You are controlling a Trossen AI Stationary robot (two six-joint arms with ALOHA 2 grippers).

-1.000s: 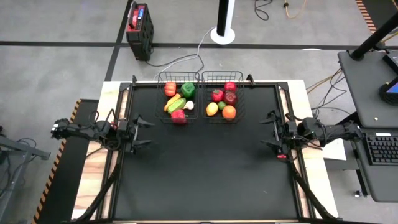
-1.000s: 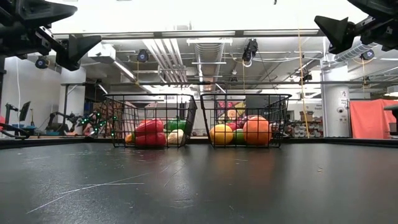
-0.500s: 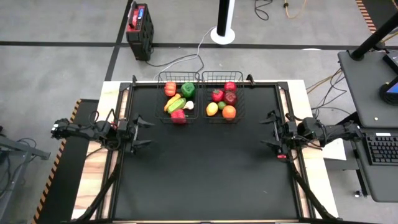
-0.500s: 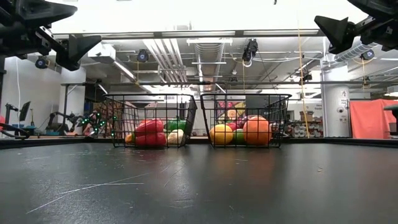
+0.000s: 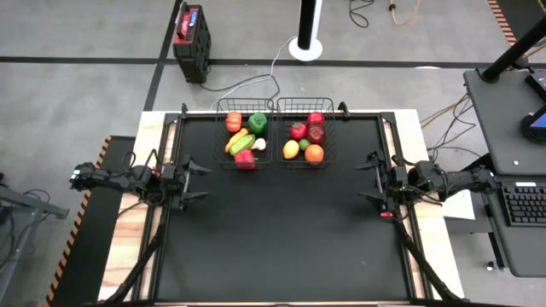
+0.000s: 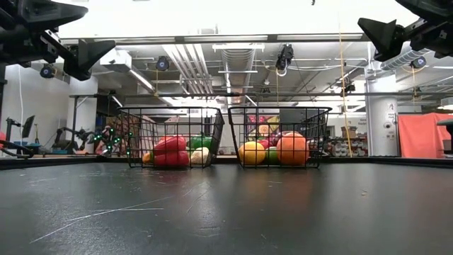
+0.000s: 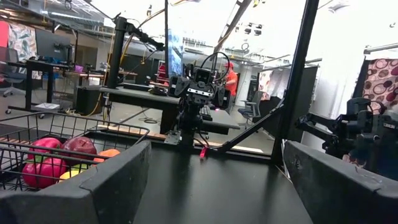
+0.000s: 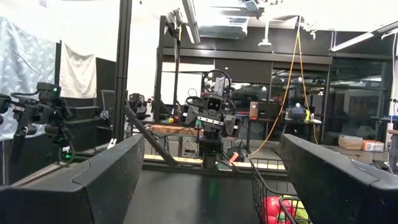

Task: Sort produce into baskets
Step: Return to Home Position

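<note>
I am holding my left gripper [image 5: 200, 179] over the left edge of the black table [image 5: 281, 247], fingers spread wide and carrying nothing, aiming across toward the other arm. Farther along, at the table's far edge, the left basket [image 5: 218, 136] is carrying the pumpkin [image 5: 234, 122], the green pepper [image 5: 258, 124], the cucumber [image 5: 243, 142], the garlic [image 5: 259, 144] and the red pepper [image 5: 245, 159]. Just beside it, the right basket [image 5: 333, 128] is holding the red fruits [image 5: 298, 130], the lemon [image 5: 291, 149] and the orange [image 5: 314, 153]. I am seeing no piece lying outside the wire. At the right edge I am resting my right gripper [image 5: 363, 180] above the table, likewise spread and empty, facing its twin.

I am judging the sorting done and the step in hand to be parking both arms at home, well apart from the baskets. The next move is calling for little: settling into the rest pose without swinging inward toward the wire.
</note>
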